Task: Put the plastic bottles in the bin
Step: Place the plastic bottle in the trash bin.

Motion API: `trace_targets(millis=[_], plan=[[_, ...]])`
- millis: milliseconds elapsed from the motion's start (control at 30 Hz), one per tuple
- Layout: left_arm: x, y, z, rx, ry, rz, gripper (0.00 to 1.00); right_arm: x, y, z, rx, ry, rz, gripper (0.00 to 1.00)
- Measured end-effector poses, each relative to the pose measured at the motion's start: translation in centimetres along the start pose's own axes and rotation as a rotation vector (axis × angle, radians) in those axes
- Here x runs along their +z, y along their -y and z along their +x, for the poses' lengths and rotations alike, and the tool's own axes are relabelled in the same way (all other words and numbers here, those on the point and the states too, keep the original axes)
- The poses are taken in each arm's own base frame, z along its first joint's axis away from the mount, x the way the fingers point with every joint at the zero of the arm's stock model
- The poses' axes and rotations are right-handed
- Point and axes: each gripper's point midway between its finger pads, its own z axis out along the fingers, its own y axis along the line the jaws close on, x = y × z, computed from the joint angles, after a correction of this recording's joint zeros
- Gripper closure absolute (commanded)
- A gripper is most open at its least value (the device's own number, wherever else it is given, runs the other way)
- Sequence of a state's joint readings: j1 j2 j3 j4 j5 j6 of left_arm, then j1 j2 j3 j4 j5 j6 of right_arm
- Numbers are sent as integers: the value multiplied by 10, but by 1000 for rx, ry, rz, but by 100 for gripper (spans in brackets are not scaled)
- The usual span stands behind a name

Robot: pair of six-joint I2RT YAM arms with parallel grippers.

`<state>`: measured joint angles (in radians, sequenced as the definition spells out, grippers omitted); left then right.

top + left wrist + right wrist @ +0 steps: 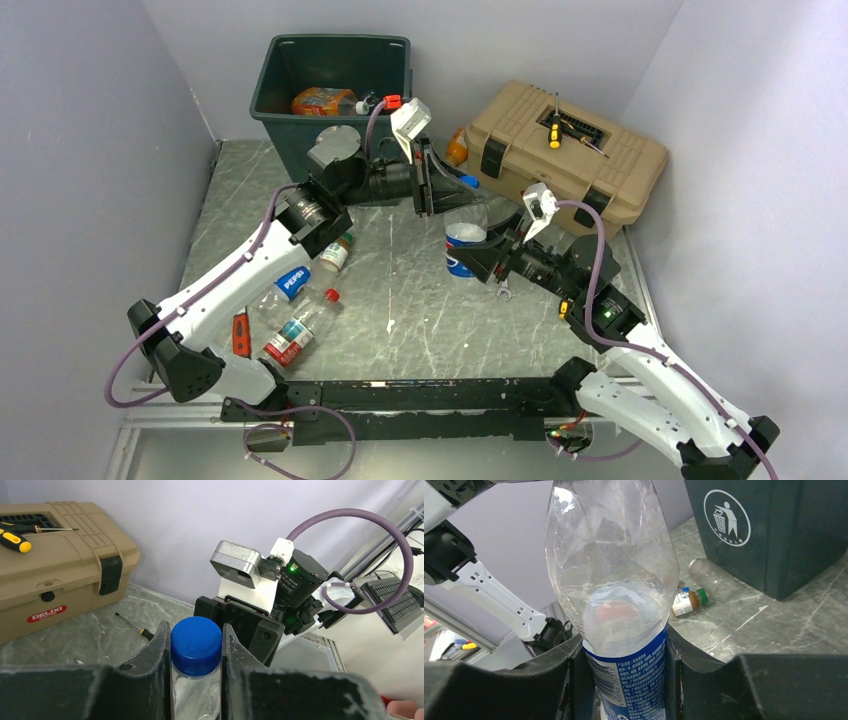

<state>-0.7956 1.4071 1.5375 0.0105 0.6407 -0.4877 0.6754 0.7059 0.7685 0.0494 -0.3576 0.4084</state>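
A clear plastic bottle (466, 238) with a blue Pepsi label is held upright above the table, gripped by both arms. My left gripper (196, 632) is shut on its blue cap (196, 645); the top view shows this gripper (462, 186) at the bottle's top. My right gripper (624, 677) is shut around the labelled body (616, 580), low beside the bottle (482, 258). The dark green bin (275, 95) stands at the back left with an orange bottle (322, 100) inside. Three more bottles (293, 283) (300, 330) (336, 252) lie under the left arm.
A tan toolbox (565, 160) sits back right with a yellow-handled screwdriver (554, 135) on its lid. An orange bottle (456, 148) lies between bin and toolbox. A thin screwdriver (132, 626) lies on the table. Walls close in on both sides.
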Motion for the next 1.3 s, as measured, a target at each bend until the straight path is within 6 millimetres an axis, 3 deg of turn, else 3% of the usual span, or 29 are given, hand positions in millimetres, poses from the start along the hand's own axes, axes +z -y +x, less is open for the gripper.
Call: trace_targets(millis=[133, 167, 333, 500, 700, 800, 900, 1133, 1300], plan=[[0, 0, 0, 6, 2, 2, 100, 0, -1, 0, -5, 0, -3, 7], [0, -1, 0, 8, 4, -2, 100, 0, -1, 0, -2, -2, -4, 1], [-6, -9, 1, 39, 12, -67, 100, -6, -3, 0, 11, -21, 12, 0], [-24, -19, -13, 116, 41, -193, 100, -24, -13, -21, -4, 5, 32, 0], [-59, -42, -67, 248, 130, -388, 100, -55, -24, -35, -35, 57, 49, 0], [-82, -56, -101, 318, 195, -494, 100, -66, -21, -31, -37, 73, 76, 0], [-103, -62, -132, 385, 264, -584, 100, -71, -5, -9, -16, 61, 130, 0], [-141, -50, -206, 633, 456, -718, 100, -78, 46, 88, 92, -49, 265, 0], [-166, -52, -251, 790, 604, -777, 100, -78, 57, 115, 127, -75, 280, 0]])
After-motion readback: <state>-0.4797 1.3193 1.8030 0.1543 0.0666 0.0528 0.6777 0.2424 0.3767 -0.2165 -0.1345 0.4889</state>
